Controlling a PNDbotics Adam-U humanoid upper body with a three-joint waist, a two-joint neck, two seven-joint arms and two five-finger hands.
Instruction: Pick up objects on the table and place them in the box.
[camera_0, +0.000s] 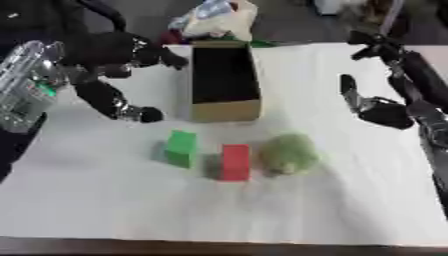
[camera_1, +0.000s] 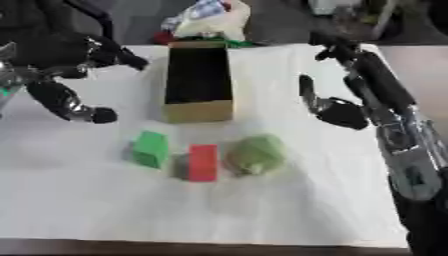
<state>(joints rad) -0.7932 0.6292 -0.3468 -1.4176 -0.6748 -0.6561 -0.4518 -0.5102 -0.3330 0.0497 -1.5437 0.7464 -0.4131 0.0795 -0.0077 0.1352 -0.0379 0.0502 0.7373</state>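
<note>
In my right eye view I see much more of the right arm, running down the side; my left eye view shows more of the shiny left arm instead. The box (camera_0: 226, 80) stands open on the white bench (camera_0: 105, 200), dark inside. Just in front of the box sit three things in a row: a green block (camera_0: 181, 148), a red block (camera_0: 234, 161) and a round green lump (camera_0: 288, 153). My left hand (camera_0: 131, 60) hangs left of the box, fingers spread wide, holding nothing. My right hand (camera_1: 328, 107) is right of the box, fingers straight, empty too.
</note>
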